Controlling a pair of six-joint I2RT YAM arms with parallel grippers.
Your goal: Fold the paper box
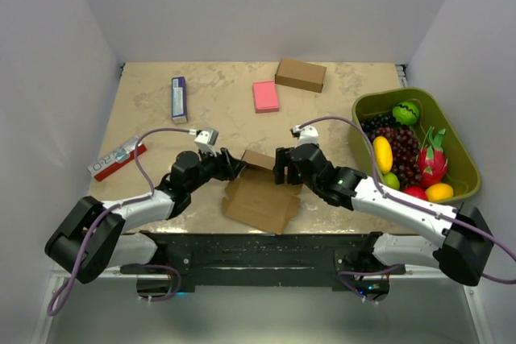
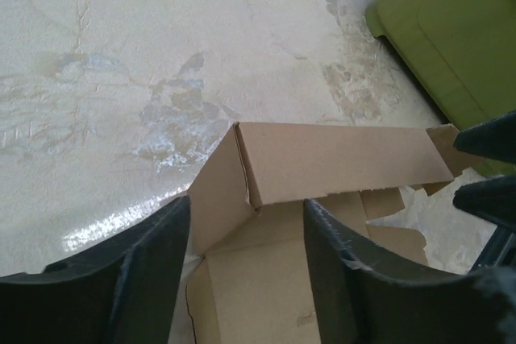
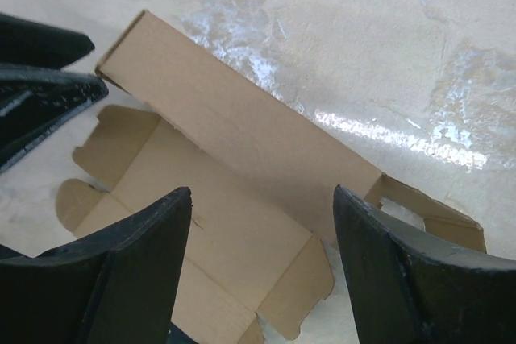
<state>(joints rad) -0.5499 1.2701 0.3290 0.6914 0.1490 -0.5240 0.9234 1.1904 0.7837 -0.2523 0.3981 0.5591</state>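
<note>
Beige marbled worktop [image 1: 218,118]. A green bin [image 1: 369,107] at the right edge holds grapes [image 1: 397,151], a small watermelon [image 1: 406,112], a yellow fruit [image 1: 382,153] and a pink dragon fruit [image 1: 432,163]. The paper box [image 1: 260,199] lies mostly flat, near-centre, w/ one long panel raised along its far edge. Left gripper [image 1: 232,165]: jaws spread wide at the panel's left end, nothing clamped. Right gripper [image 1: 282,168]: same at the other end, holding nothing. Well behind are a closed brown box [image 1: 300,75], a pink block [image 1: 265,96] and a blue-white carton [image 1: 179,99]. A red-white pack [image 1: 118,160] sits far left.
</note>
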